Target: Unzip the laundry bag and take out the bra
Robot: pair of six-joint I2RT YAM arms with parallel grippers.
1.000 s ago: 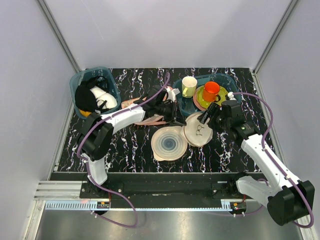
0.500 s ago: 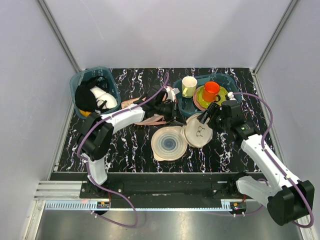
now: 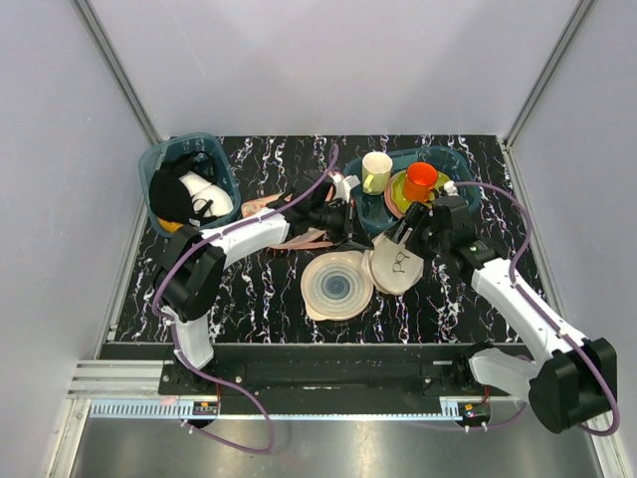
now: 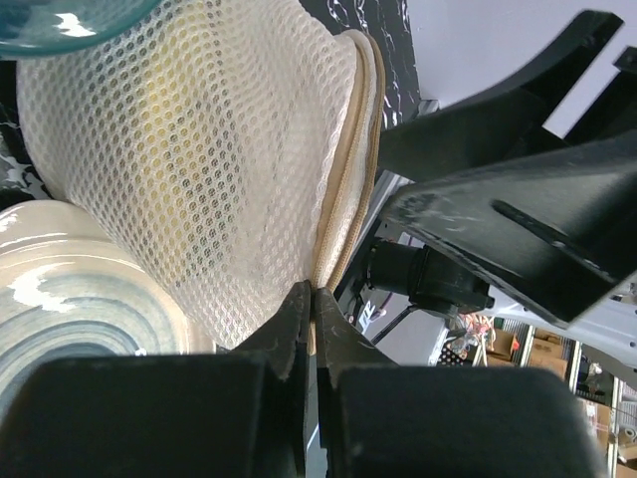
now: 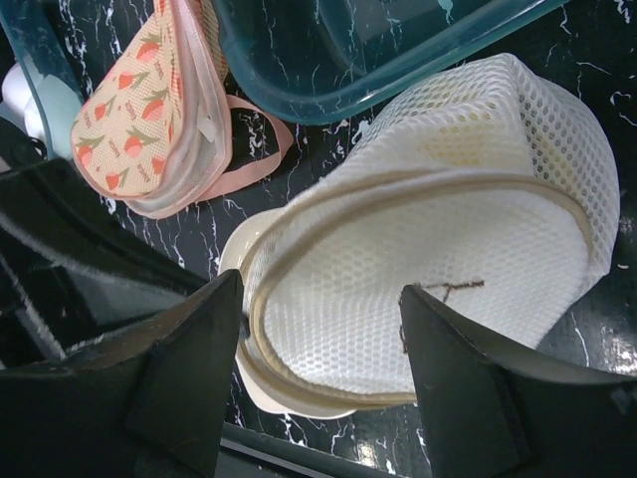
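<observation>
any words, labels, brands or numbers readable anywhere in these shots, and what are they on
None can be read.
The laundry bag carries only a small dark line drawing, no letters.
The pink cloth shows a red and green pattern, no readable words.
Background clutter in the left wrist view is too blurred to read.

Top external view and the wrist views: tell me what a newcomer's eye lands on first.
The white mesh laundry bag comes first, at the centre, next to a ringed pale disc. The left claw is pinched shut on its tan zipper seam, while the right claw stands open across it. Behind, an orange cup glows in a teal bin.
</observation>
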